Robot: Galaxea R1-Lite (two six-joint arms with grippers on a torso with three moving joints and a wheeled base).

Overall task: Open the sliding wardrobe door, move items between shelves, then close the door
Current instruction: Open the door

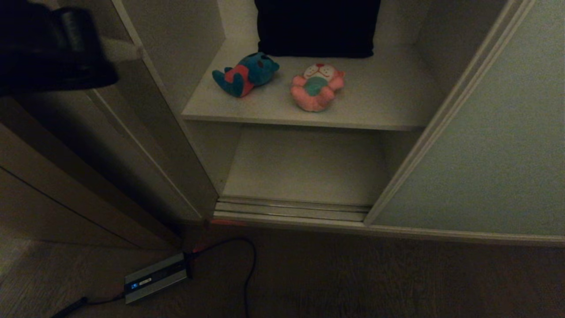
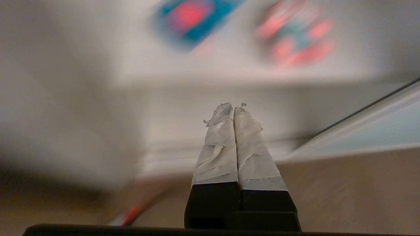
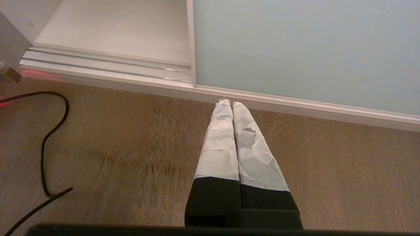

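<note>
With the door (image 1: 476, 145) slid open, both toys (image 1: 247, 74) are seen on the upper shelf (image 1: 379, 101); left claw (image 2: 233, 113) and right claw (image 3: 229, 104) are shut, empty.

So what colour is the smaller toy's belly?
Red-pink, on a teal toy; the head view shows it best.

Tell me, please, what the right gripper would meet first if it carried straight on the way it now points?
Probably the base rail of the sliding wardrobe door: the right gripper, jaws shut, points over the wooden floor at it, though depth is unclear.
</note>
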